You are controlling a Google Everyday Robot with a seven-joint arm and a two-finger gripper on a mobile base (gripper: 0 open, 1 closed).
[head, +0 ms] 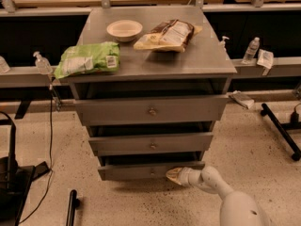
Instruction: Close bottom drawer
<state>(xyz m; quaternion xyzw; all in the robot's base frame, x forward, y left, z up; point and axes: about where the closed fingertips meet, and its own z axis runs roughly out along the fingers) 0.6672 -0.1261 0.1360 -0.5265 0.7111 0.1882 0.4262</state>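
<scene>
The grey cabinet (pixel 155 65) has three drawers, all pulled out a little. The bottom drawer (pixel 141 171) has the narrowest front panel and a small round knob (pixel 152 172) at its centre; a dark gap shows above its front. My gripper (pixel 173 174) is at the end of the white arm (pixel 211 182) that comes in from the lower right. Its tan tip rests against the right part of the bottom drawer's front, just right of the knob.
A white bowl (pixel 124 29), a green bag (pixel 88 58) and a brown-and-yellow snack bag (pixel 168 35) lie on the cabinet top. Bottles (pixel 250 50) stand on the rail behind. Black stands and cables (pixel 14 178) are at the lower left, a black bar (pixel 282 131) on the right.
</scene>
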